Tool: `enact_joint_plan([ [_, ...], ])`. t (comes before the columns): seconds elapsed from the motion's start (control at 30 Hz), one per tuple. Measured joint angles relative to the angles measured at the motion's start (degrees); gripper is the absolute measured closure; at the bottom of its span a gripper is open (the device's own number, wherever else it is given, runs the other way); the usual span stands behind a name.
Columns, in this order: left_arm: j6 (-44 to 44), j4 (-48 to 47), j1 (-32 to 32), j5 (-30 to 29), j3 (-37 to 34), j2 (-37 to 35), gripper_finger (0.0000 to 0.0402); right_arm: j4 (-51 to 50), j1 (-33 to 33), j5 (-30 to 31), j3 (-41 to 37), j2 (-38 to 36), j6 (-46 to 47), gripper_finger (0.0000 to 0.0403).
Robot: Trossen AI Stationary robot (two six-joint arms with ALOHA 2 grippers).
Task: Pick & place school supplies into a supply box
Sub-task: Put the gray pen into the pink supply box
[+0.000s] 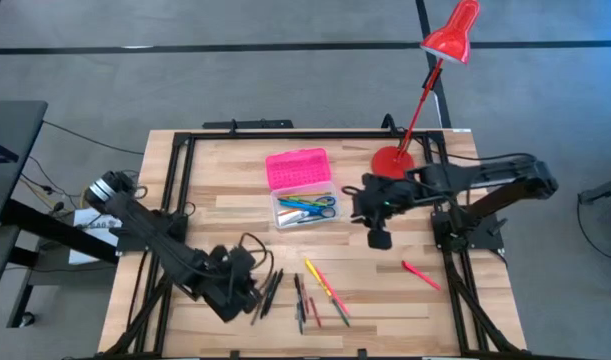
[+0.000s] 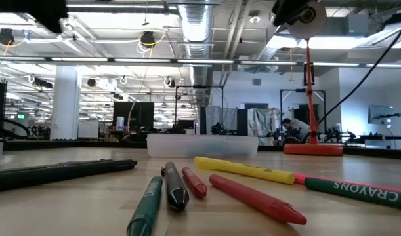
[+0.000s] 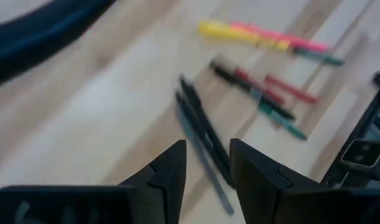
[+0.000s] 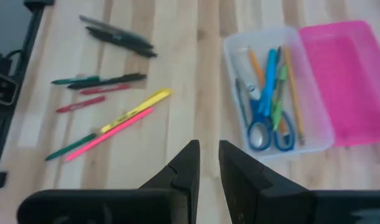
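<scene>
The supply box (image 1: 303, 190) lies open at the table's middle far side, its pink lid (image 4: 345, 81) flat beside the clear base (image 4: 273, 93). In the base lie blue-handled scissors (image 4: 267, 127) and several pens. Loose pens and markers (image 1: 320, 290) lie near the front edge, with two dark pens (image 3: 205, 140) left of them. My left gripper (image 3: 206, 155) hovers part open well above the dark pens, tilted down, touching nothing. My right gripper (image 4: 208, 155) hangs above the table right of the box, fingers a little apart and empty.
A red desk lamp stands with its base (image 1: 393, 160) at the far right, its head (image 1: 451, 35) beyond the table's far edge. A lone red pen (image 1: 420, 273) lies near the right edge. Black frame rails (image 1: 180, 180) border the table.
</scene>
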Motion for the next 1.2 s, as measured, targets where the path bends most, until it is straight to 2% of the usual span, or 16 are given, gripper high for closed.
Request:
enact_joint_plan([
  [0.17,-6.7,2.3,0.0,5.1,0.0,5.1,0.0286,2.9,2.9,1.4,-6.4,-4.6,4.6,0.0349],
  [0.47,-9.8,8.9,0.0,9.5,0.0,13.8,0.0286,6.8,7.4,1.9,-13.0,-8.4,9.0,0.0349],
  [0.8,-11.2,9.0,0.4,11.0,0.0,17.1,0.0286,7.2,10.4,6.2,-13.2,-8.6,9.2,0.0349],
  [1.07,-8.6,10.7,0.6,14.7,0.0,20.4,0.0286,8.0,10.2,6.4,-13.1,-8.6,10.0,0.0349],
  [1.2,-8.5,9.4,0.6,13.5,0.0,20.4,0.0286,8.4,10.2,6.4,-13.1,-8.6,10.0,0.0349],
])
